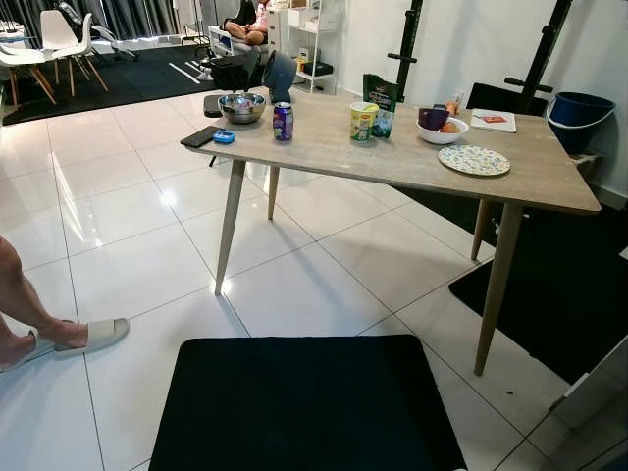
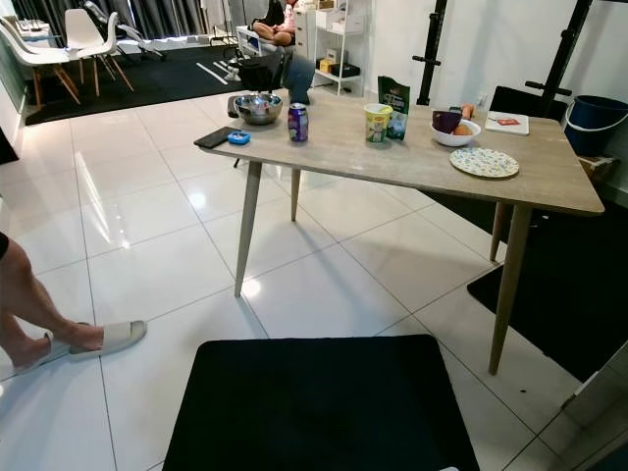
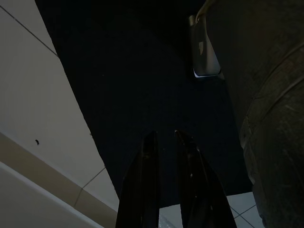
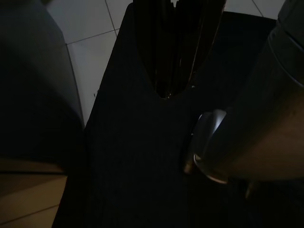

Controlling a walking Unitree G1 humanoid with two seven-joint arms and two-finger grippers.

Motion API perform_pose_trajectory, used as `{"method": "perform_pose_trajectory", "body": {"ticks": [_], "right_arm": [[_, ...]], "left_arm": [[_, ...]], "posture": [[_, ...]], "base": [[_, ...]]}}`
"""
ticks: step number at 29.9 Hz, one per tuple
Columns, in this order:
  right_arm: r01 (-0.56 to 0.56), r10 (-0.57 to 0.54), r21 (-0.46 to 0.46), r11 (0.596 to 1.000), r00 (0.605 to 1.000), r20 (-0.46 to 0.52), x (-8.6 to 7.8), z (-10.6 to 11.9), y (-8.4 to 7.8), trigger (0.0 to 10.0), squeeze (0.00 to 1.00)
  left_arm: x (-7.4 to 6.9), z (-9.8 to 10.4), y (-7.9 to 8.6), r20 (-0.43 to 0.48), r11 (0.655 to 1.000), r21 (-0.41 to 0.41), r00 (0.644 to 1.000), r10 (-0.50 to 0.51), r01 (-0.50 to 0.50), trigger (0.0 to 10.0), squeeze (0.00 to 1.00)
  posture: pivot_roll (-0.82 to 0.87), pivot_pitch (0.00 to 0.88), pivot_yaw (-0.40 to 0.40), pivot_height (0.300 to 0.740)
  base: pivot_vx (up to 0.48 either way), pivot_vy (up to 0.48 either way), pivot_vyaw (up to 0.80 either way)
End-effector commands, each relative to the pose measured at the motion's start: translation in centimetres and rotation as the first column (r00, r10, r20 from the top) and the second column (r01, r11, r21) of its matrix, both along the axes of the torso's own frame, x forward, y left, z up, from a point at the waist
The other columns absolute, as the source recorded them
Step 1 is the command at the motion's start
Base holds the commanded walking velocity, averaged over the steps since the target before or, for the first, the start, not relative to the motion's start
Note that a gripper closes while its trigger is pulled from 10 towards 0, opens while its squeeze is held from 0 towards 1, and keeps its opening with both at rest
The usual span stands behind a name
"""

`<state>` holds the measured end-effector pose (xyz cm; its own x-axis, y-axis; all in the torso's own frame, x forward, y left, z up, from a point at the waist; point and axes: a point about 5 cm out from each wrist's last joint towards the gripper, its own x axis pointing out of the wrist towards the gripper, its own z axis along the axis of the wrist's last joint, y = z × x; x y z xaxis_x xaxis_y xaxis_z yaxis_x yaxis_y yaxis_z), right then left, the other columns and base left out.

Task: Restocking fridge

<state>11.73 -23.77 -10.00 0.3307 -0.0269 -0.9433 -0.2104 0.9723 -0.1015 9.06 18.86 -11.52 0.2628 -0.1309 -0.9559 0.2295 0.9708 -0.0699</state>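
Groceries — can (image 1: 283,121), yellow tub (image 1: 363,122) — sit far on table (image 1: 549,186); left gripper (image 3: 164,137) slightly apart, right gripper (image 4: 173,90) together, idle; approach risks bumping table leg (image 1: 229,226).

The table (image 1: 392,157) is topped with pale, matt wood, and its legs look like wood too. The floor (image 1: 128,216) is laid with white tiles, glossy enough that light is mirrored in them. A matt black mat (image 1: 304,402) is spread near. On the far left of the table, a shiny metal bowl (image 1: 241,107) and a shiny can (image 1: 283,122) are seen.
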Motion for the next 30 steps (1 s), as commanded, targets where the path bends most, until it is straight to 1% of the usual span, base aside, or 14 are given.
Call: {"method": "perform_pose_trajectory", "body": {"ticks": [1,15,22,30], "right_arm": [[0.009,-0.009,-0.006,1.000,1.000,-0.006,-0.4,0.0,-0.3,10.0,0.00],[0.010,-0.010,-0.014,1.000,1.000,-0.013,-0.6,-0.1,-0.5,10.0,0.00],[0.005,-0.005,-0.016,1.000,1.000,-0.004,0.0,0.0,-0.2,10.0,0.00],[0.003,-0.003,-0.017,1.000,1.000,-0.004,0.3,0.0,0.1,10.0,0.00]], "left_arm": [[2.2,0.5,-0.5,0.079,1.000,-0.023,0.997,-0.009,0.011,10.0,0.00],[2.1,0.6,0.0,0.077,1.000,-0.013,0.997,-0.016,0.017,10.0,0.00],[2.8,0.7,-0.5,0.087,1.000,-0.022,0.996,-0.018,0.020,10.0,0.00],[2.9,0.7,-1.2,0.086,0.999,-0.030,0.996,-0.028,0.030,10.0,0.00]], "posture": [[-0.04,0.000,-0.002,0.740],[-0.04,0.000,0.004,0.740],[-0.04,0.000,0.001,0.740],[-0.04,0.000,0.000,0.740]], "base": [[0.000,0.000,0.00],[0.000,0.000,0.00],[0.289,0.000,0.00],[0.303,0.000,0.00]]}}
